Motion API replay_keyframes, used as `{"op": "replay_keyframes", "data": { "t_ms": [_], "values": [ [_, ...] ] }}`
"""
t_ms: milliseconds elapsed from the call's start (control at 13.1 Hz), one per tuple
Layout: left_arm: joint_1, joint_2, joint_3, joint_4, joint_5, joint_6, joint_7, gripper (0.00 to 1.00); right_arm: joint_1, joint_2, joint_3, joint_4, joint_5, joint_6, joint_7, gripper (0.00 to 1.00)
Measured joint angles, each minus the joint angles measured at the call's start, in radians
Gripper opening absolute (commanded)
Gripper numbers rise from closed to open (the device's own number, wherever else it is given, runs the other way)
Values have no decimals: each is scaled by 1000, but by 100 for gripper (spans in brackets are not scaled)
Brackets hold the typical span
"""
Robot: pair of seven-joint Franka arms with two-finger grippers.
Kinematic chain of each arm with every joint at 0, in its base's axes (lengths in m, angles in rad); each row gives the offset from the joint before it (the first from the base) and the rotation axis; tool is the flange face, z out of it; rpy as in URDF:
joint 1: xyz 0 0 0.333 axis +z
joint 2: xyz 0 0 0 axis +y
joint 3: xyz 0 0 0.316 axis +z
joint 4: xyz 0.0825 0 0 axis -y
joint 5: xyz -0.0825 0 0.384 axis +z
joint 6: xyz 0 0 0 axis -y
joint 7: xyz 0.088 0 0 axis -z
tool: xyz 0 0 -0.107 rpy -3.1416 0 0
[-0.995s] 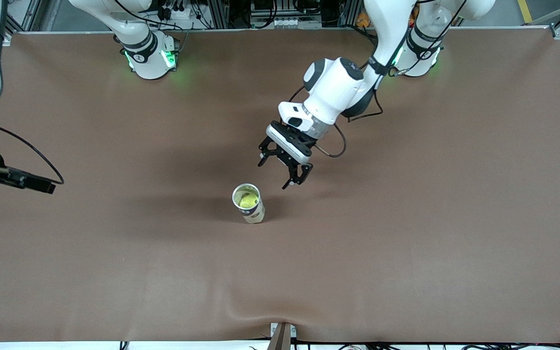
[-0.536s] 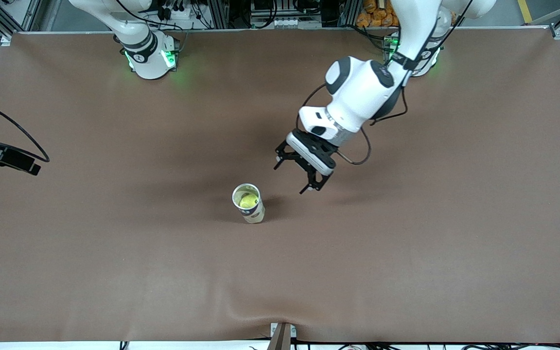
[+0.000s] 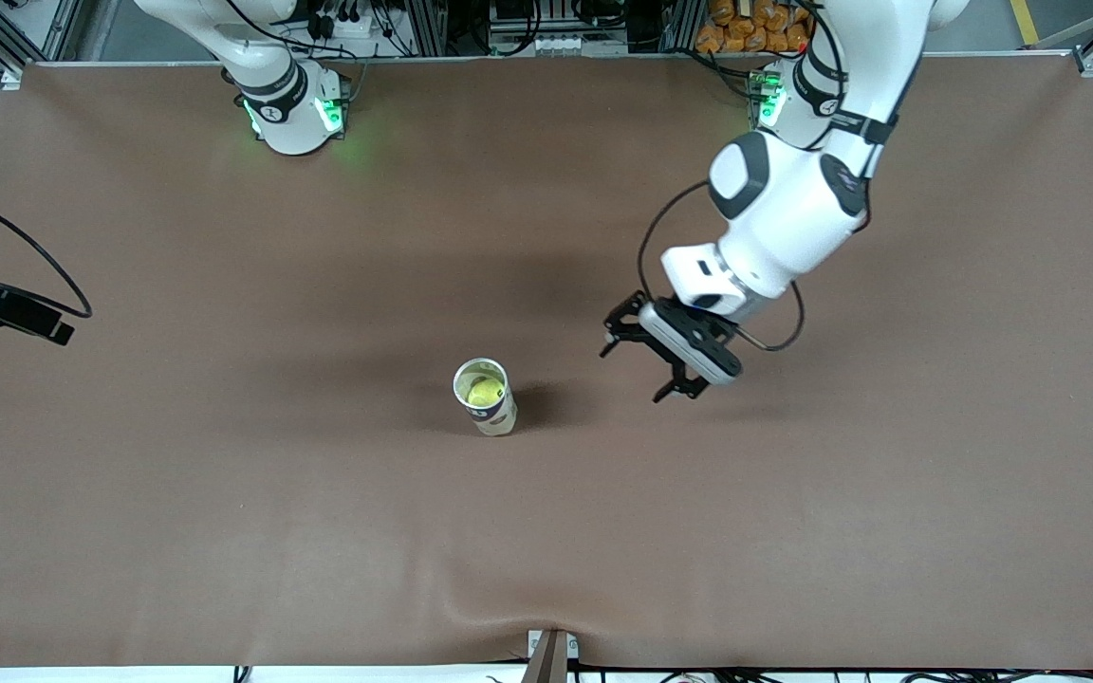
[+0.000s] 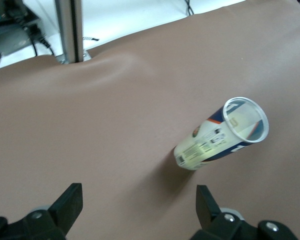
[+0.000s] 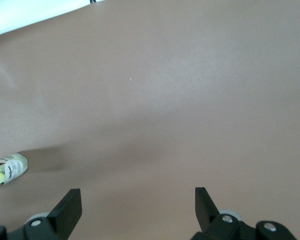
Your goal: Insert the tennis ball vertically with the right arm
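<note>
Standing upright near the middle of the brown bench (image 3: 224,531), a clear tube (image 3: 487,396) with a printed label holds a yellow-green tennis ball (image 3: 485,390) low inside it, its round mouth facing up; judged from this, the vertical insertion looks done, the ball resting inside rather than in any grip. Beside the tube, toward the left arm's end of the bench, the left end effector (image 3: 653,364) hangs over bare bench with jaws spread wide and nothing between them, tilted toward the tube yet clear of it. In the right wrist view the right end effector (image 5: 135,205) is likewise released and empty over open bench, the tube's base just showing at that picture's edge. A cabled black part shows at the front view's edge by the right arm's end. Nothing stands between either end effector and the tube
</note>
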Motion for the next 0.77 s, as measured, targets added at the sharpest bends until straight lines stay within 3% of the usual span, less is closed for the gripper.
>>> {"op": "replay_keyframes", "data": {
  "t_ms": [306, 459, 765],
  "values": [
    [99, -2, 3, 58, 113, -188, -22, 100, 1, -37, 1, -18, 2, 3, 1, 100],
    [147, -4, 3, 120, 235, -299, -96, 100, 19, -110, -13, -122, 4, 52, 2, 100],
    [171, -24, 4, 192, 338, -486, -214, 100, 68, -259, -66, -284, 21, 48, 3, 100]
  ]
}}
